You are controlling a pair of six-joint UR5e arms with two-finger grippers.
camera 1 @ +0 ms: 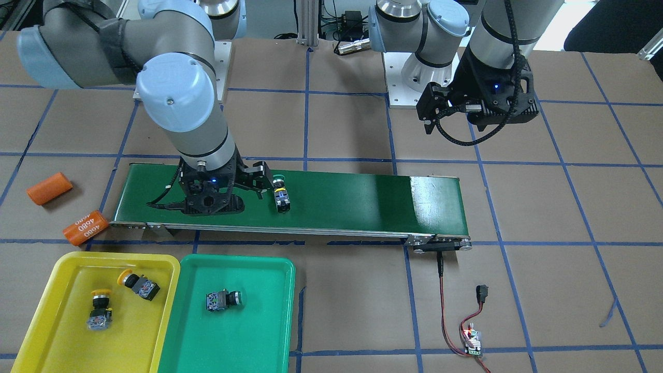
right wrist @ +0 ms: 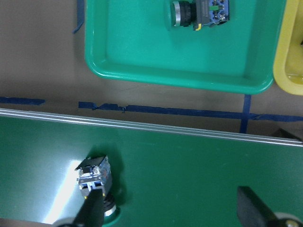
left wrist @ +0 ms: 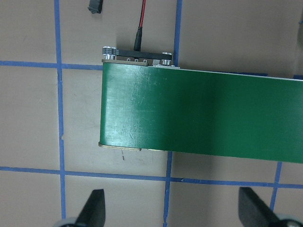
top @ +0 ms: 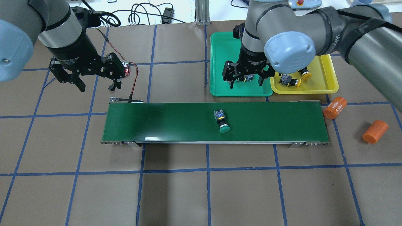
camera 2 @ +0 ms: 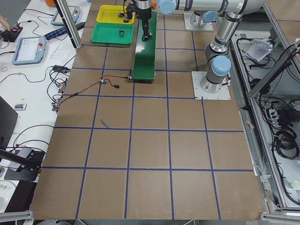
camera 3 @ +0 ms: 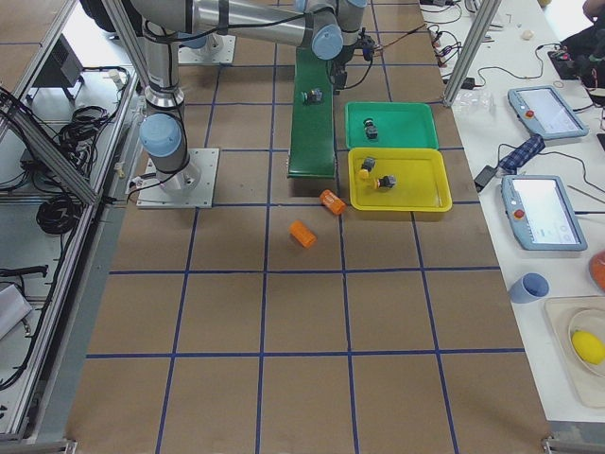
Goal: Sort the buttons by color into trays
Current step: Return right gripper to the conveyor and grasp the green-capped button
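A green-capped button [top: 221, 121] lies on its side on the conveyor belt. In the right wrist view this button [right wrist: 97, 177] sits just beside one fingertip. My right gripper [top: 246, 82] hangs open and holds nothing, over the belt near the green tray [top: 220, 62]. A second green button [camera 1: 224, 299] lies in that tray. In the yellow tray [camera 1: 52, 331] lie two yellow-capped buttons [camera 1: 137, 284] [camera 1: 100, 310]. My left gripper [top: 97, 85] is open and holds nothing, high above the belt's left end.
The long dark-green conveyor belt [top: 172, 122] runs across the table's middle. Two orange cylinders [top: 334, 107] [top: 375, 131] lie off its right end. A red-black cable and a small controller board [camera 1: 472, 339] lie by the belt's other end.
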